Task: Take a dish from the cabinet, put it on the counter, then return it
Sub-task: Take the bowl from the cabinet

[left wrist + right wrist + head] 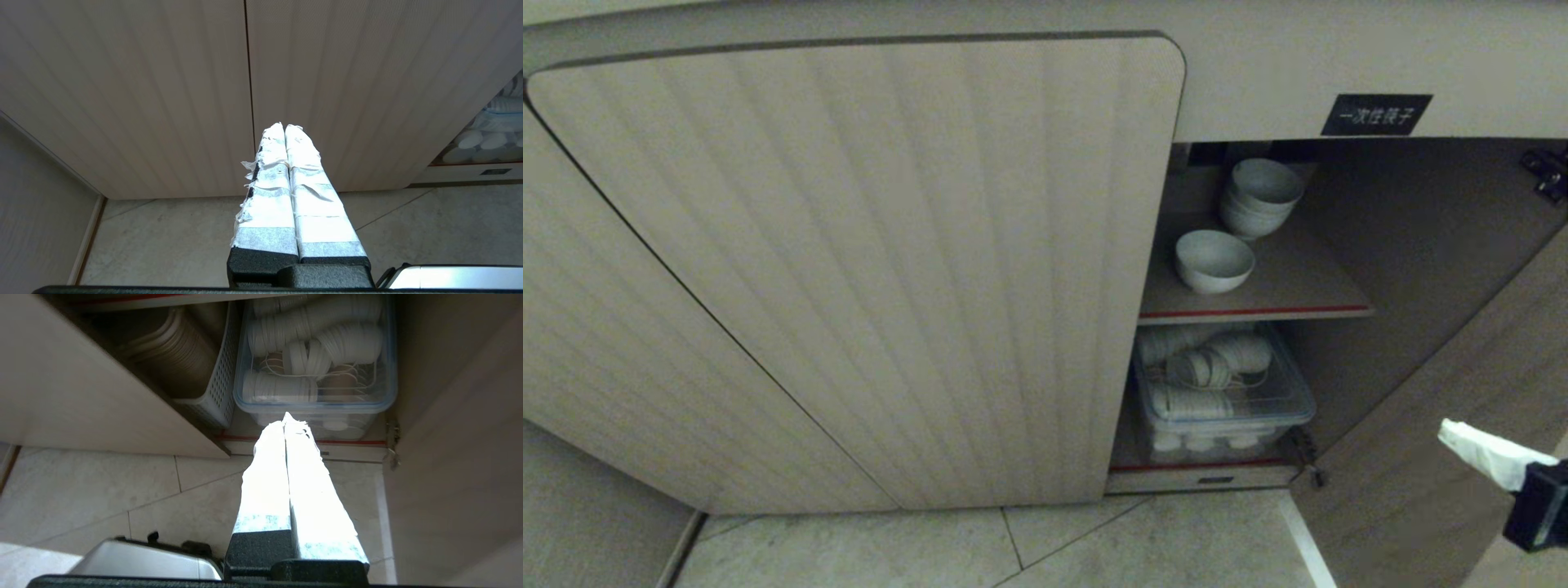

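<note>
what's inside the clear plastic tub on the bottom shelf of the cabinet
The tub holds rolls of stacked white cups or lids lying on their sides, over a wire rack. More white pieces sit lower down, blurred by the tub wall; what they are cannot be told.

One small black label (1376, 114) with white Chinese characters, reading 一次性筷子, is fixed to the cabinet (1258, 82) front panel, above the open compartment, at about one o'clock in the head view; no other text is legible.

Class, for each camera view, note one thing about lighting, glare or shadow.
Head view: dim, cabinet interior shadowed behind the dish. Left wrist view: evenly lit, left gripper tape bright. Right wrist view: right gripper tape washed out by glare.
</note>
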`<state>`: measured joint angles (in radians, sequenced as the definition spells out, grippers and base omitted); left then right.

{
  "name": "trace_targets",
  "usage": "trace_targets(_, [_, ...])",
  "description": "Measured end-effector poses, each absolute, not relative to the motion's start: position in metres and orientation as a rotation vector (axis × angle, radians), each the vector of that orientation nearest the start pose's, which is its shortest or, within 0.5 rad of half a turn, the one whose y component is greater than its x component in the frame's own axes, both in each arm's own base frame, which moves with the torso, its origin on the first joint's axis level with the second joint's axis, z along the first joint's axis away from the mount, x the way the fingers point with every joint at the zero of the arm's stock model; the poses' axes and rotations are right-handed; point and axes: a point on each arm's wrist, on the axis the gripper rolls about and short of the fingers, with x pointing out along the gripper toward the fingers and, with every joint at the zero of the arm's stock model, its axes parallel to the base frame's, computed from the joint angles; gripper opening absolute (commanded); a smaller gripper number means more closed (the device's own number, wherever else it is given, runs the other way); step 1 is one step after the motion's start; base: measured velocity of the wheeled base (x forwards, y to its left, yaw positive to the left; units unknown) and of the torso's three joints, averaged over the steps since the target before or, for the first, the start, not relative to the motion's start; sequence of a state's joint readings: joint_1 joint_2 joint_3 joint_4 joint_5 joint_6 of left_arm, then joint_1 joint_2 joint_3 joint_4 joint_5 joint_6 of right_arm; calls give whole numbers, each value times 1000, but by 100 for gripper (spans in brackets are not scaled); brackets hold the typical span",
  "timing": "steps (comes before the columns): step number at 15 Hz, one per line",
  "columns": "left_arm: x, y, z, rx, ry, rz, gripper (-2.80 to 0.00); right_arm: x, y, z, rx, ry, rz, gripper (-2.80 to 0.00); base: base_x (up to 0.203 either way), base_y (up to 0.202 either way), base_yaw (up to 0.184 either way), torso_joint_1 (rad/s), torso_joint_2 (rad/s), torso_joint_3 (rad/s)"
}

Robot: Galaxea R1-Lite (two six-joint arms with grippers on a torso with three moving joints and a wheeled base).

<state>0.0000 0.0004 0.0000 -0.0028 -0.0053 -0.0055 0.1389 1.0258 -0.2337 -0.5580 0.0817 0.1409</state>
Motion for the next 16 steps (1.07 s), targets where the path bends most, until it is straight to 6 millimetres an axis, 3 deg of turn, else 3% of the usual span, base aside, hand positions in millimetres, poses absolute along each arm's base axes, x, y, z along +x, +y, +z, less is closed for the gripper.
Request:
trace_targets(6, [-23, 0, 76, -6, -2, -6, -280, 166, 26, 156, 171, 312, 209, -280, 0, 0, 0, 0, 0, 0])
trace_targets(16, [-23, 0, 76, -5, -2, -6, -280, 198, 31, 143, 207, 377, 217, -280, 0, 0, 0, 0, 0, 0])
